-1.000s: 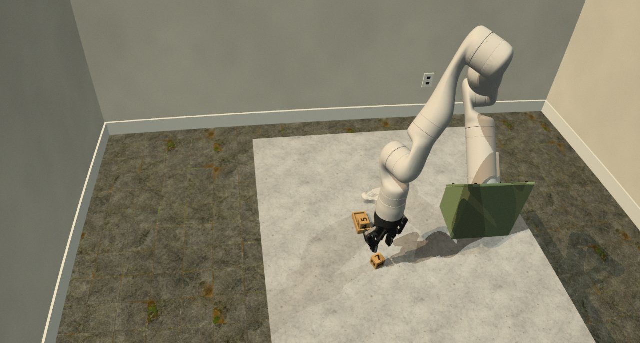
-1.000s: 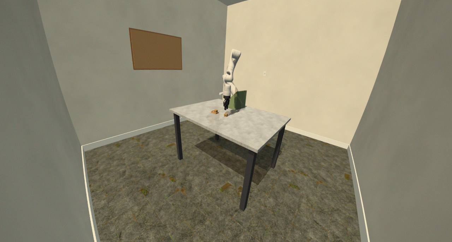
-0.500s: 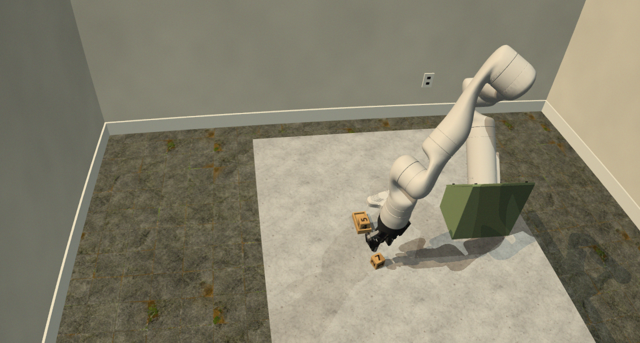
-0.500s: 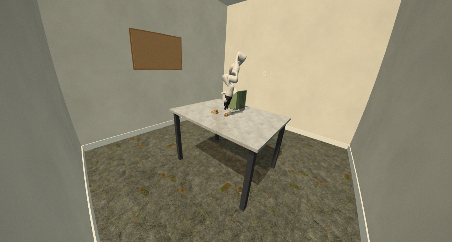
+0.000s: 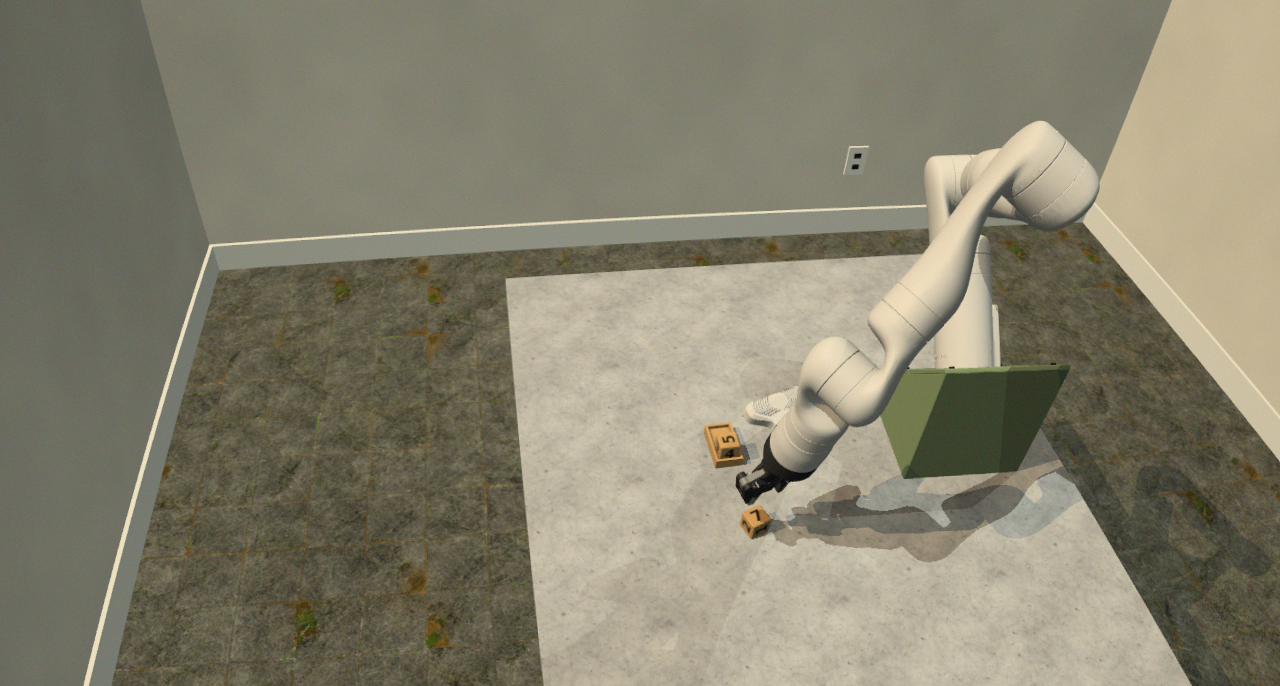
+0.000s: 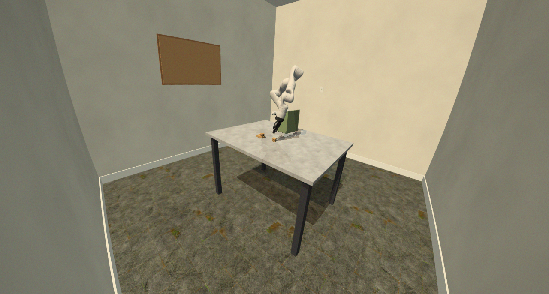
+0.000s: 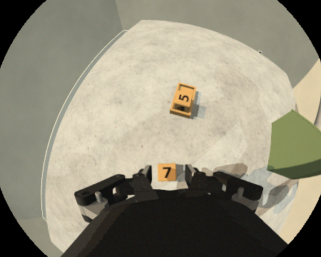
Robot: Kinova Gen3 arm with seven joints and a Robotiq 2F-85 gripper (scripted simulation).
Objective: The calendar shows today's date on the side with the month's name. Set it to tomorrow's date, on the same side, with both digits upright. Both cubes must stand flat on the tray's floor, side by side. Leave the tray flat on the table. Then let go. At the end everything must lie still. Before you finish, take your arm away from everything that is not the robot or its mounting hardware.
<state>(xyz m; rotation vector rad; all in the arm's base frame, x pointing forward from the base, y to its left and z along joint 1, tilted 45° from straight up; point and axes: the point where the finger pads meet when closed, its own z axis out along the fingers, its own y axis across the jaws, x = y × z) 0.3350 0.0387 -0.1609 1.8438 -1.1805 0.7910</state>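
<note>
A small wooden tray [image 5: 724, 443] lies flat on the table with one cube in it, a 5 on its top face; it also shows in the wrist view [image 7: 182, 100]. The other cube [image 5: 756, 523] stands alone on the table in front of the tray with a 7 on top. My gripper [image 5: 751, 483] hangs tilted a little above this cube, apart from it, with its fingers half open and nothing between them. In the wrist view the 7 cube [image 7: 166, 173] appears between the fingertips but lies below them on the table.
A green upright panel [image 5: 971, 418] stands to the right of the gripper, near the arm's base. A small white part of my arm shows behind the tray. The table's left edge is some way beyond the tray.
</note>
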